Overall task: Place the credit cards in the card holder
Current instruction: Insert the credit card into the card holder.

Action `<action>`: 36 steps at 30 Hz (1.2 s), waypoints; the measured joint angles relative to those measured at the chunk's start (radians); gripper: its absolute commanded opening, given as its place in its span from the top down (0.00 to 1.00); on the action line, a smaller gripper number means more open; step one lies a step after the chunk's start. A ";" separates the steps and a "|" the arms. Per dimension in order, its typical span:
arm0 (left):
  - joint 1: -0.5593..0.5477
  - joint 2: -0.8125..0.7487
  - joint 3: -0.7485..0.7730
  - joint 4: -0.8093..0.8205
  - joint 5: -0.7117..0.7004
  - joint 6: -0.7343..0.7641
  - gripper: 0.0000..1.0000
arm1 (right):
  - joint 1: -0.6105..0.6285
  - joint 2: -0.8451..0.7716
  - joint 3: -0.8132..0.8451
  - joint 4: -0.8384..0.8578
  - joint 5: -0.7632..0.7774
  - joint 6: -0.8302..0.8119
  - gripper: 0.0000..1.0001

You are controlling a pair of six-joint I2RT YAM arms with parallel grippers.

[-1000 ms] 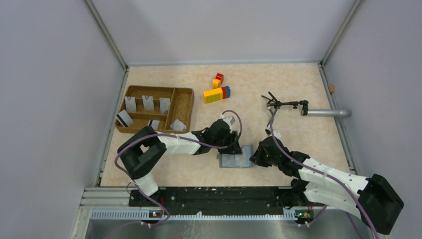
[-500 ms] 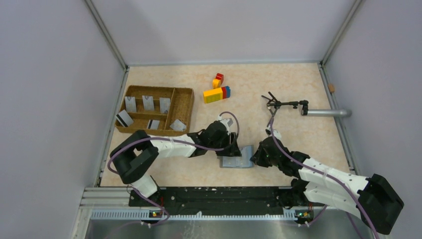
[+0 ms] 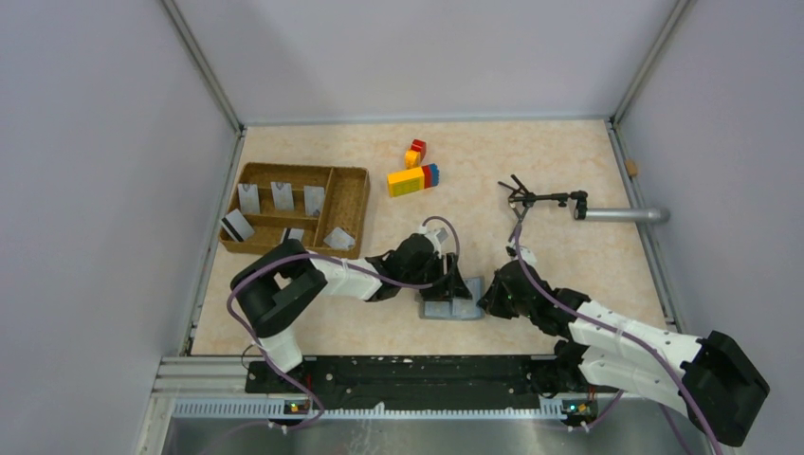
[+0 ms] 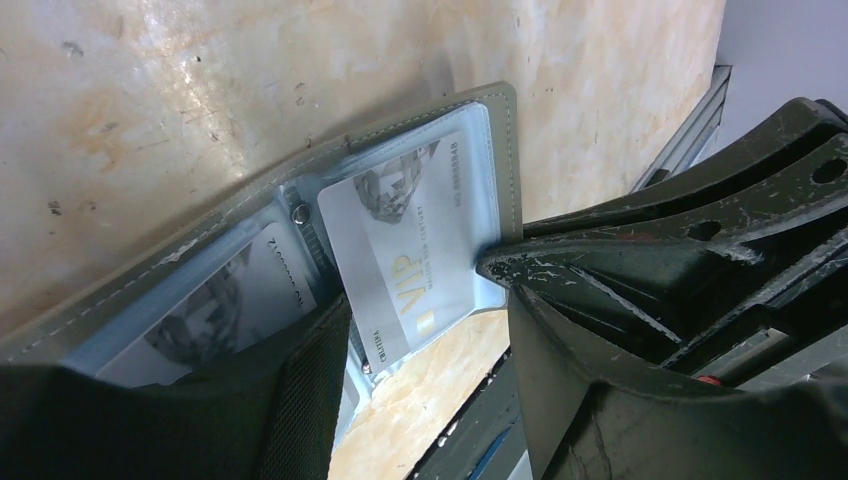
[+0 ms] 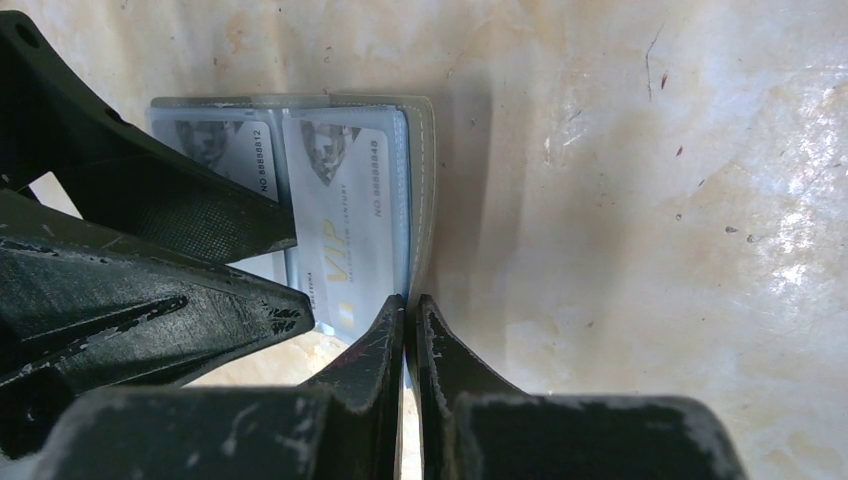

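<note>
Silver VIP card [image 4: 400, 220], thin, stiff, slick and probably light, lies apparently part-seated in a clear sleeve of the open card holder [image 5: 427, 170] on the marbled tabletop [image 5: 650, 200]. It is best pinched at its protruding long edge. Left gripper [image 4: 410, 300] straddles it, jaws apart and empty; right gripper [image 5: 410, 310] is clenched on the holder's right edge.

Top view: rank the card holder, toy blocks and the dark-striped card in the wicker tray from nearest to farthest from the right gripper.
1. card holder, pinched by the right gripper, just to its left.
2. toy blocks, far side, mid-table.
3. dark-striped card, far left, in the wicker tray.
</note>
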 measured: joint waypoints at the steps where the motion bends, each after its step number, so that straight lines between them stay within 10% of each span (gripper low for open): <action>1: 0.000 0.005 0.000 0.011 0.003 -0.002 0.39 | 0.000 0.000 0.000 0.000 0.000 0.000 1.00; 22: -0.042 0.026 0.068 -0.050 -0.016 -0.035 0.36 | 0.000 -0.087 -0.006 -0.065 0.010 0.019 1.00; 36: -0.050 0.032 0.065 0.000 -0.015 -0.157 0.33 | 0.000 -0.143 -0.006 -0.095 0.021 0.045 0.81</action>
